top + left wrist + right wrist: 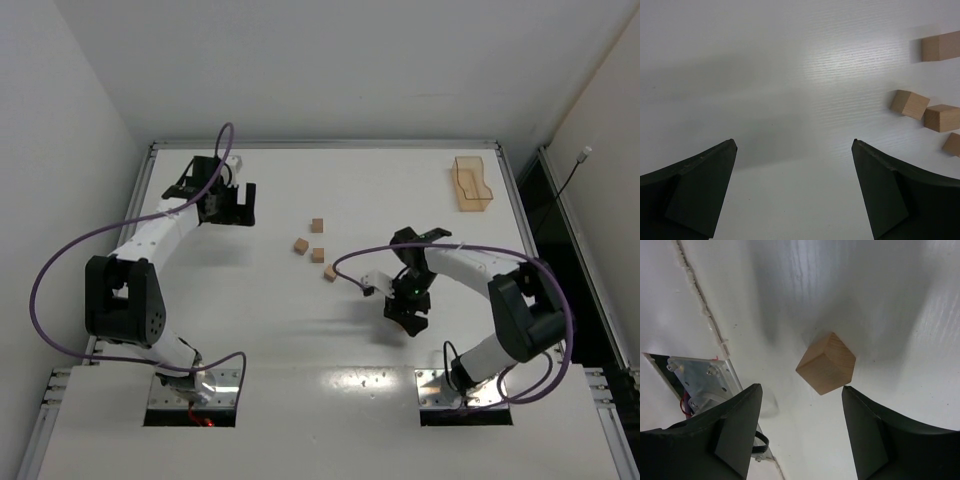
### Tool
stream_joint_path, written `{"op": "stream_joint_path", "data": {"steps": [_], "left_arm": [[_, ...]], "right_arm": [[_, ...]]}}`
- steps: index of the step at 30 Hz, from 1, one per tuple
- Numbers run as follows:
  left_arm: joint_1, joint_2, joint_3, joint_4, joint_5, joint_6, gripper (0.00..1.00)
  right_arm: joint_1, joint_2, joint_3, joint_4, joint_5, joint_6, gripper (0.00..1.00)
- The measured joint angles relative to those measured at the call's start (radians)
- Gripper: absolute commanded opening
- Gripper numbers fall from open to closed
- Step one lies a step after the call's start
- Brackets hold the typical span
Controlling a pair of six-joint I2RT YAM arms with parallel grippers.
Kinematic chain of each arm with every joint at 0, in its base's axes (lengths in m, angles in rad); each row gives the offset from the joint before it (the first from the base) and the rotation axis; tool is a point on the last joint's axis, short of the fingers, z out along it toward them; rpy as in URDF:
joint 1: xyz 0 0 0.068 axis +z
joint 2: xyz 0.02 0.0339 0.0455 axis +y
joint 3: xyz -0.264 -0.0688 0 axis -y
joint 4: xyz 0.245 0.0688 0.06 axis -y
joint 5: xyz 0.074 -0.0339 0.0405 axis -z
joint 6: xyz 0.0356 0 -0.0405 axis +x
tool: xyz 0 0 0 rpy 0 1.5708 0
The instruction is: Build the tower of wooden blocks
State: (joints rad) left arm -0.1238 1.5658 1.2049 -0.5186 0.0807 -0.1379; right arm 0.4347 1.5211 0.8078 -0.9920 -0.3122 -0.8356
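Note:
Several small tan wood blocks lie loose mid-table: one (317,225), a second (300,246), a third (317,255) and another (330,273). They also show at the right edge of the left wrist view (910,104). No tower stands in any view. My left gripper (235,205) is open and empty (795,145), to the left of the blocks. My right gripper (408,310) is open (801,388). A further wood block (826,363) lies on the table just beyond its fingertips, turned corner-on. That block is hidden under the gripper in the top view.
A translucent tan plastic tray (472,183) stands at the back right of the white table. The right arm's metal base plate (700,385) shows at the left of the right wrist view. Purple cables loop from both arms.

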Motion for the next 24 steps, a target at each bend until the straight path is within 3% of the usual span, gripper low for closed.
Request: {"op": "stream_joint_path", "data": {"steps": [14,24], "left_arm": [[0.0,0.009,0.0,0.006,-0.022,0.003,1.0],[0.0,0.019,0.0,0.01,-0.026,0.004,1.0]], "right_arm": [[0.084,0.124,0.046,0.082,0.097,0.111,0.62],[0.159,0.176,0.07,0.08,0.165,0.182,0.4]]}}
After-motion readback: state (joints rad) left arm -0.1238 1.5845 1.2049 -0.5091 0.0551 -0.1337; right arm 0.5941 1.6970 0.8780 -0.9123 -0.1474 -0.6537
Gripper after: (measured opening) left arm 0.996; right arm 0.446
